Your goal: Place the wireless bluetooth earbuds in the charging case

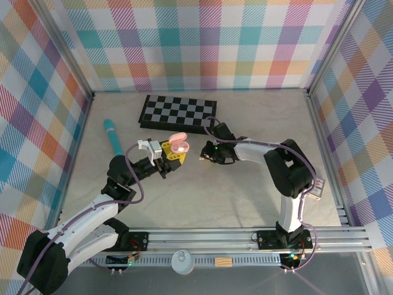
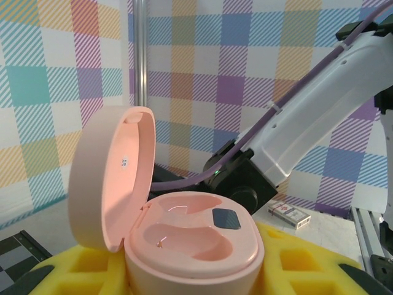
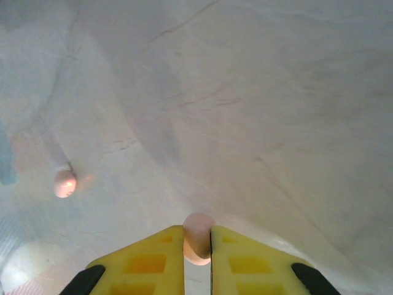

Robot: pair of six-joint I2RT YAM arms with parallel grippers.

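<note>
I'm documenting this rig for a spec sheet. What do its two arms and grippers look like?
The left arm and right arm have white shells with black joints, each trailed by a purple cable. The left gripper and right gripper have blocky yellow fingers with square recesses.

Around my workspace stand walls (image 1: 202,43) of pastel plaid in pink, teal, orange and purple, framed by aluminium posts (image 1: 73,64). My table (image 1: 245,203) is pale beige, evenly lit, with a slotted rail (image 1: 202,236) along its near edge.
</note>
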